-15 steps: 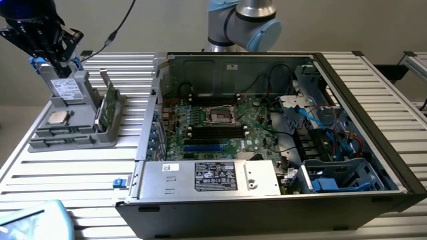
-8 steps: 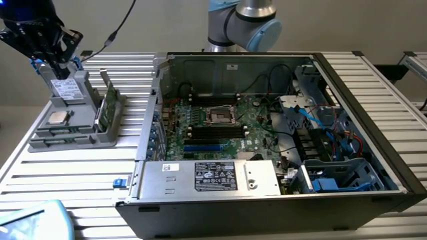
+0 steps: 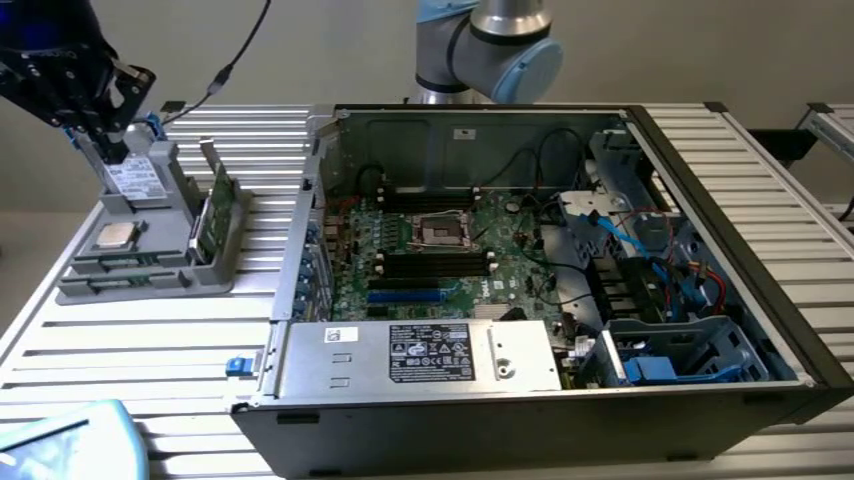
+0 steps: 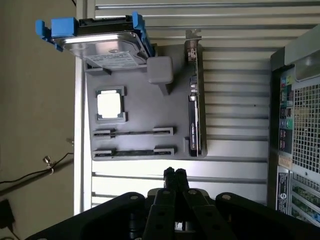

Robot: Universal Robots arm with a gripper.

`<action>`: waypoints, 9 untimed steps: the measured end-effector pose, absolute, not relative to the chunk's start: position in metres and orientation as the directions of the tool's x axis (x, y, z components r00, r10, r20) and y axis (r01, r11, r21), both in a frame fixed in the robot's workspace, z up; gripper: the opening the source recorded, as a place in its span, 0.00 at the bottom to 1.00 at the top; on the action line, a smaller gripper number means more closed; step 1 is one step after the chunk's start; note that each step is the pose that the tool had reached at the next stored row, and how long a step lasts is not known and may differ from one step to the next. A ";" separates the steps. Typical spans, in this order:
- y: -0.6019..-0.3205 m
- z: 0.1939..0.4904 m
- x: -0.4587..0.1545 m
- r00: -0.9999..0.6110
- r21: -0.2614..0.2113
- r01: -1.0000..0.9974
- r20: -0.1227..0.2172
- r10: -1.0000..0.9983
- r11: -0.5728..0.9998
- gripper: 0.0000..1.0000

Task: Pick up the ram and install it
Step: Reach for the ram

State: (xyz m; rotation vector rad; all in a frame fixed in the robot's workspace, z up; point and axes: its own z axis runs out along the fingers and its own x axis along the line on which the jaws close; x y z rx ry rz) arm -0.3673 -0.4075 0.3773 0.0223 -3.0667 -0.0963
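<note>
Closed gripper over the parts holder, ram not yet picked up.

In the exterior view a slatted table [image 3: 134,350] carries an open computer case [image 3: 534,430], and a grey holder [image 3: 200,275] stands at the case's 9 o'clock. The gripper [image 3: 118,152], fingers pressed together, hangs high over the holder's ram end. The ram [image 4: 134,133] sits on edge in a slot at the holder's 6 o'clock. The silver chip [image 3: 116,236] lies between the ram and the drive.
</note>
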 end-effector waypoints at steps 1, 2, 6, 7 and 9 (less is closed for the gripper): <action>-0.407 0.377 -0.369 -0.997 0.063 -0.018 0.073 -0.022 0.998 0.11; -0.407 0.376 -0.371 -0.997 0.063 -0.023 0.074 -0.028 0.998 0.11; -0.407 0.374 -0.377 -0.996 0.063 -0.044 0.077 -0.049 0.997 0.11; -0.407 0.373 -0.378 -0.995 0.063 -0.050 0.078 -0.055 0.997 0.11; -0.407 0.372 -0.381 -0.995 0.063 -0.061 0.080 -0.066 0.996 0.11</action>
